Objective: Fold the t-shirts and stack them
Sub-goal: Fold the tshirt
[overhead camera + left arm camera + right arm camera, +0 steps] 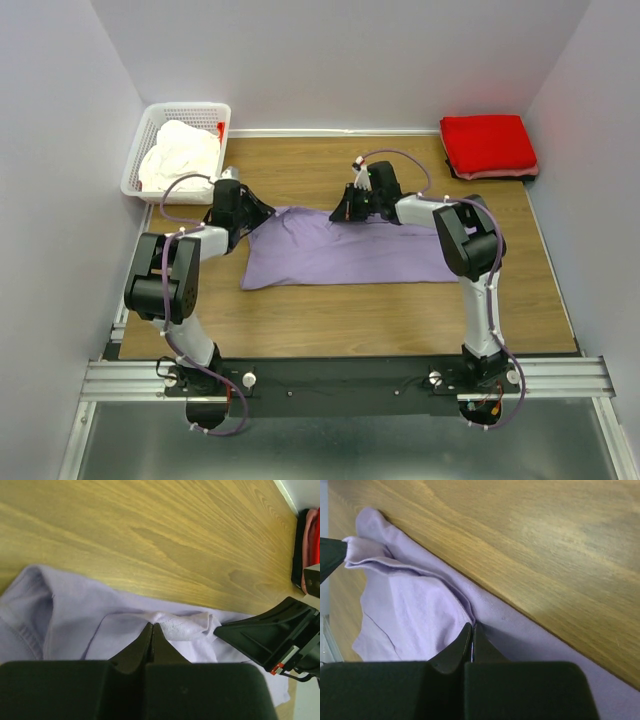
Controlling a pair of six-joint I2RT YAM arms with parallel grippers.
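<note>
Item 1: lavender t-shirt (345, 258), plain soft cloth, spread mostly flat mid-surface (400, 320), far edge puckered. Your left end effector (152, 628) is clenched on its far-left edge; your right end effector (471, 627) is clenched on a fold further along that edge.
Item 2: red t-shirt (488, 143), folded, far-right corner.
Item 3: cream-white t-shirt (178, 152), crumpled in the basket (186, 107).

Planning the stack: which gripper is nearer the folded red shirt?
Right. The right gripper pinches the far edge of the purple shirt, left of the red shirt; the left gripper pinches it farther left.
</note>
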